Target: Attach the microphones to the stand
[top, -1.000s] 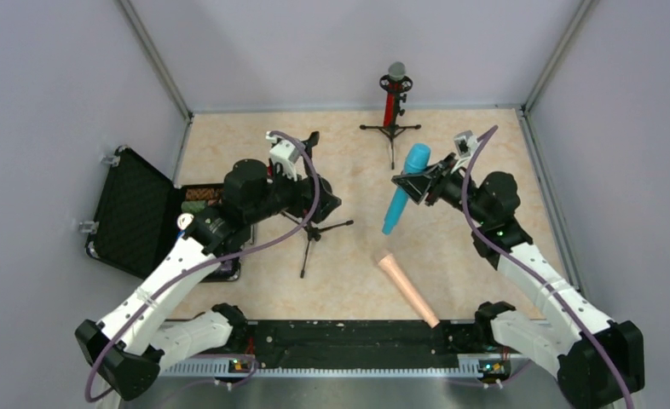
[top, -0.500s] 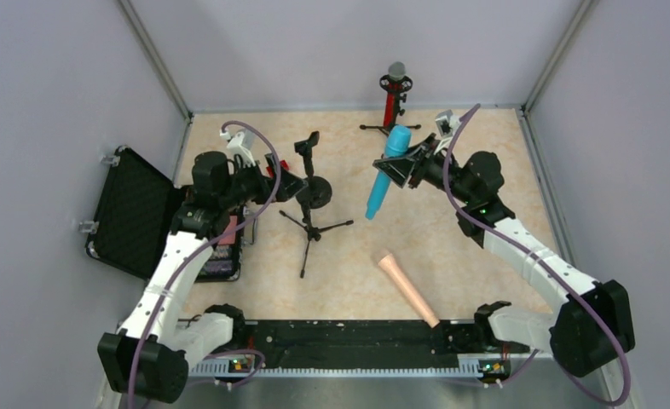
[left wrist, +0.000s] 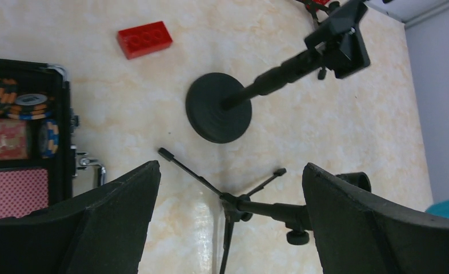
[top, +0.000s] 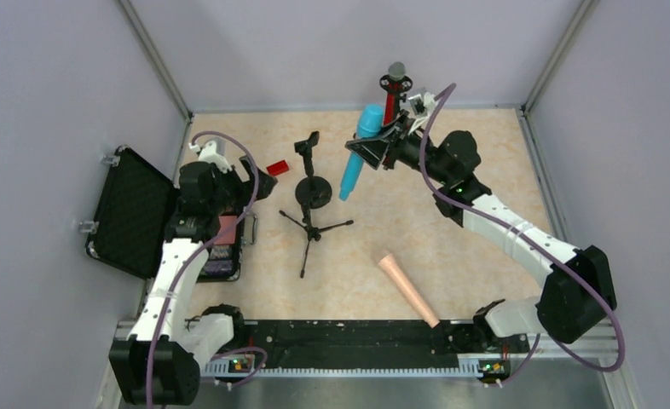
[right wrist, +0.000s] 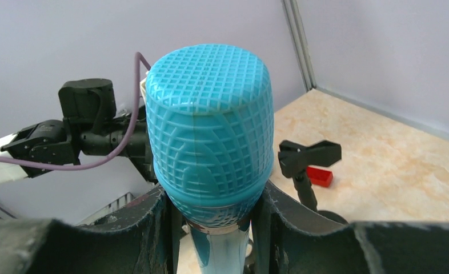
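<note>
The cyan-blue microphone (top: 352,159) hangs tilted in the air, head up, and my right gripper (top: 371,151) is shut on its neck just below the head (right wrist: 209,140). It is just right of the round-base stand (top: 313,189), whose empty clip (top: 308,142) stands upright. A tripod stand (top: 311,230) rests just in front of that one. The red microphone (top: 390,100) sits in another tripod stand at the back. On the table at front right lies the peach-pink microphone (top: 409,289). My left gripper (top: 262,185) is open and empty, left of the stands (left wrist: 219,107).
A black case (top: 134,213) lies open at the left edge with cards and chips (left wrist: 16,134) inside. A small red block (top: 277,166) lies left of the round-base stand. Grey walls enclose the table on three sides.
My right gripper has carried the cyan-blue microphone left and toward the back, close to the round-base stand. My left arm has drawn back to the left, away from the stands, staying open.
</note>
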